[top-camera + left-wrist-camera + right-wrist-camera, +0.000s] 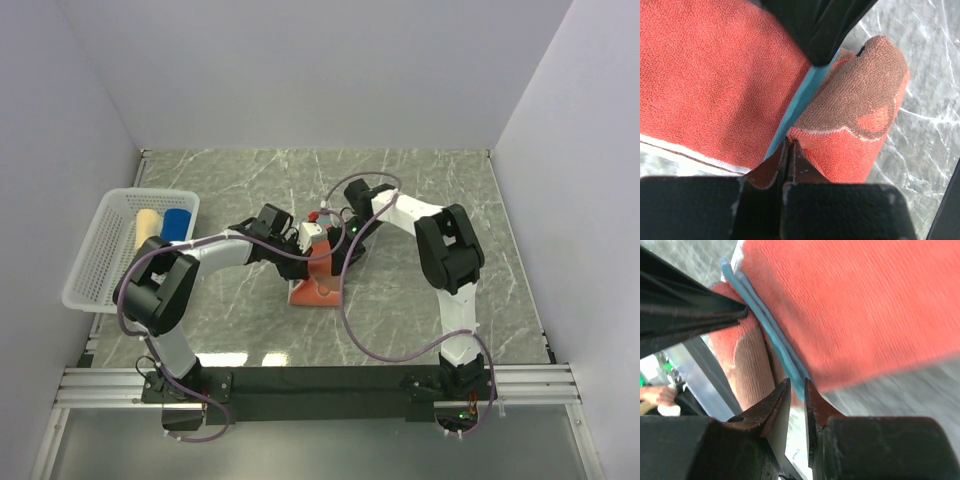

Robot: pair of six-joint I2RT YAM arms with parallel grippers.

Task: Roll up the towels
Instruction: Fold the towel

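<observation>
A rust-orange towel point(318, 276) with dark brown print and teal edging hangs partly lifted off the marble tabletop in the middle. My left gripper point(303, 240) reaches it from the left. In the left wrist view its jaws point(789, 142) are pressed together at the teal edge, between the flat part point(715, 85) and a rolled fold point(860, 105). My right gripper point(335, 232) comes in from the right. Its jaws point(796, 383) stand slightly apart at the teal edge point(775, 340), with the cloth between them. A rolled beige towel point(147, 226) and a rolled blue towel point(176, 222) lie in the basket.
A white lattice basket point(95, 270) stands at the table's left edge. Pale walls close in the table on the left, back and right. Purple cables loop from both arms over the middle of the table.
</observation>
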